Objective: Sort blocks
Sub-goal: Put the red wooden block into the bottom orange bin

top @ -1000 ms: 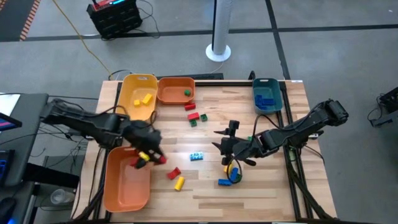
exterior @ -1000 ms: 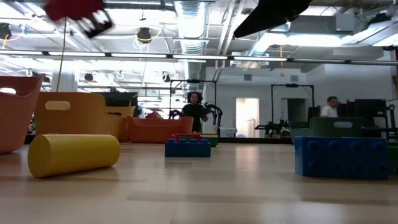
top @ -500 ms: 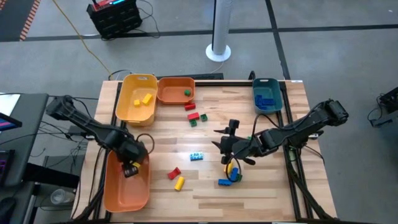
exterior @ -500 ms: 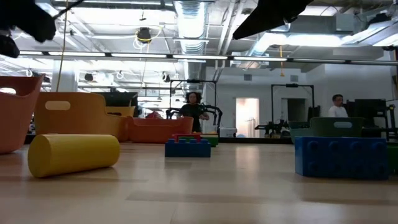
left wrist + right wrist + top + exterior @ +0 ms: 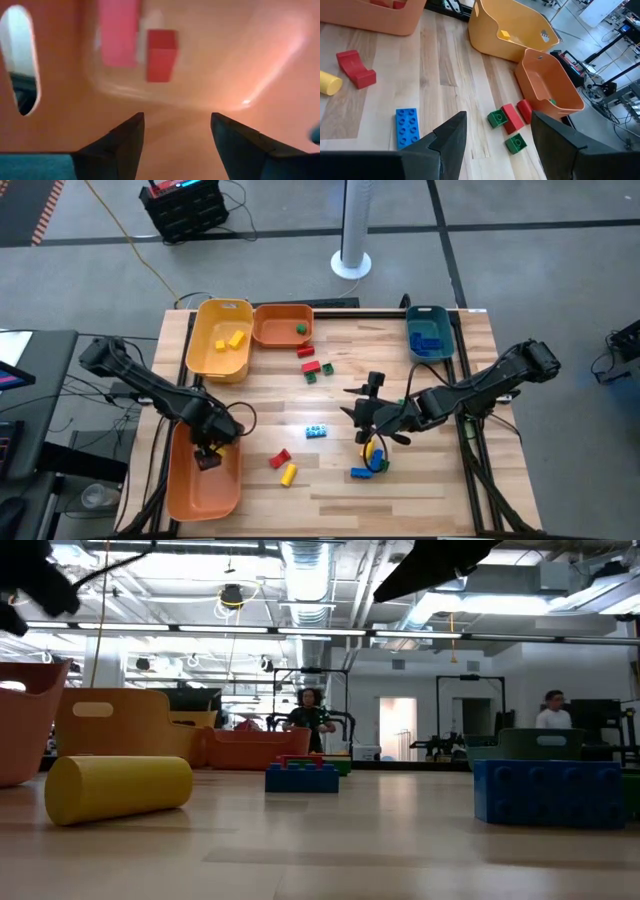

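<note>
The wooden table [image 5: 400, 480] carries four bins: a large orange bin [image 5: 178, 492] at the near left corner, a yellow bin [image 5: 205, 355] and a smaller orange bin [image 5: 270, 335] at the far left, and a teal bin [image 5: 445, 340] at the far right. The blocks are split between these bins and the bare tabletop, where a red block [image 5: 279, 458] and a yellow block [image 5: 289, 473] lie near the large orange bin, a blue block [image 5: 317, 431] sits mid-table, and more lie loose farther off.

The left gripper [image 5: 208, 457] hangs over the large orange bin, its fingers spread apart with nothing between them. Its wrist camera looks straight down at a red brick [image 5: 161, 54] resting on the bin floor, so the drop looks complete.

To finish this step cleanly, the left arm should probably rise straight up until its fingers clear the bin wall before swinging sideways; otherwise it could drag the bin. The nearby red block seems the natural next pick.

The right gripper [image 5: 368, 420] waits mid-table, fingers apart and empty, just beside a cluster of blue and yellow blocks [image 5: 372, 460]. The left arm does best to keep to its own side.
</note>
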### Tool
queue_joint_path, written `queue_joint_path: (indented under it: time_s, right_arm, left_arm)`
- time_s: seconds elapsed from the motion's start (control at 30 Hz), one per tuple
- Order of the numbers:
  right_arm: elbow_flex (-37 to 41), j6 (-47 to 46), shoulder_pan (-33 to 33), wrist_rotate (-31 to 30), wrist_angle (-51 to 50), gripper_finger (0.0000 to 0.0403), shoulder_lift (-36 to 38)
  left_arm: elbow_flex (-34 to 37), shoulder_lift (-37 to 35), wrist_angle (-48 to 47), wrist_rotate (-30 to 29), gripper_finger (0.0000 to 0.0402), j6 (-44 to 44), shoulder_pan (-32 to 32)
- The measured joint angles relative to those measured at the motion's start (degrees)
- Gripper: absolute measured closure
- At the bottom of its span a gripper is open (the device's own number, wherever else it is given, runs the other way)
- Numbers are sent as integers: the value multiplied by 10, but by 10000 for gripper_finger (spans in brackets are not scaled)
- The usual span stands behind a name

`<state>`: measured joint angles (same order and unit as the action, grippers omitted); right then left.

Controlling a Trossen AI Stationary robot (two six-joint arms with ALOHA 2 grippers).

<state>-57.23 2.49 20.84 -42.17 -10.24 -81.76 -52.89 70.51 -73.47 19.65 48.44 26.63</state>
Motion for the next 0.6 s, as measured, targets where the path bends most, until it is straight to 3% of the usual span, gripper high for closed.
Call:
queue_joint_path:
  time_s: [0.2,0.37,0.6]
  right_arm:
    - [0,-3,-4,0,-5,172,0]
    - [0,-5,-4,0,-12,172,0]
    - [0,-5,-4,0,-19,172,0]
  left_arm:
    - [-91,-4,62,-79,193,-77,0]
    - [-103,17,193,-177,196,-138,0]
    - [-103,133,229,-185,196,-145,-25]
